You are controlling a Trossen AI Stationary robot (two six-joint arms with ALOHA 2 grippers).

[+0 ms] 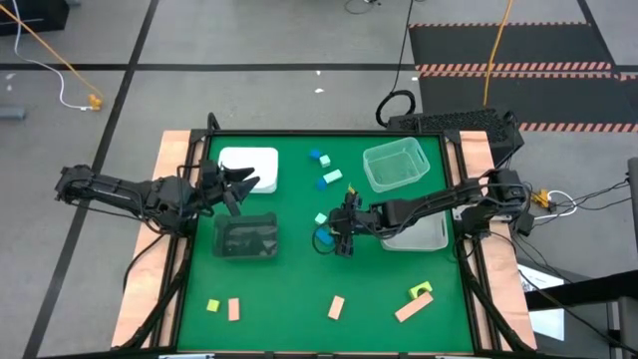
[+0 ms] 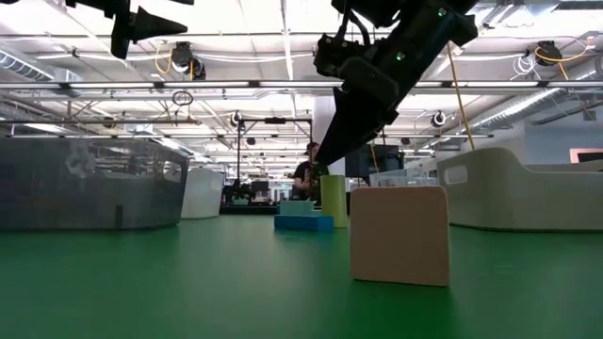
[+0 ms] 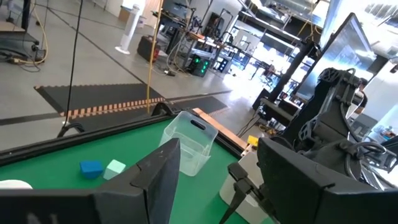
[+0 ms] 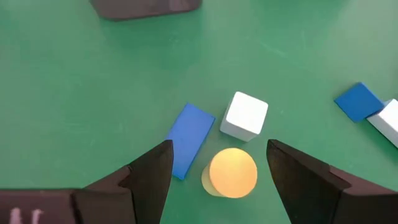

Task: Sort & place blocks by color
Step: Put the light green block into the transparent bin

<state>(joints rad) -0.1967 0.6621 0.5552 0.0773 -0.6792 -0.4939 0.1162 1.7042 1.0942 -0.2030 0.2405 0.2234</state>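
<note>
My right gripper (image 4: 217, 174) is open and hovers, pointing down, over a group of blocks near the table's middle (image 1: 344, 224). Its fingers stand either side of an upright yellow-green cylinder (image 4: 232, 173), above it and apart from it in the low view (image 2: 333, 200). A blue bar (image 4: 188, 140) and a pale teal cube (image 4: 244, 116) lie flat beside the cylinder. Farther off lie a blue block (image 1: 316, 157) and a pale teal one (image 1: 332, 178). My left gripper (image 1: 237, 184) is open, raised between the white tray and the grey tray.
A white tray (image 1: 249, 165), a grey tray (image 1: 246, 237), a clear tray (image 1: 396, 165) and a pale tray (image 1: 424, 234) under my right arm stand on the green table. Near the near edge lie tan blocks (image 1: 336, 306) (image 1: 234, 309) (image 1: 412, 308) and yellow-green blocks (image 1: 213, 305) (image 1: 421, 291).
</note>
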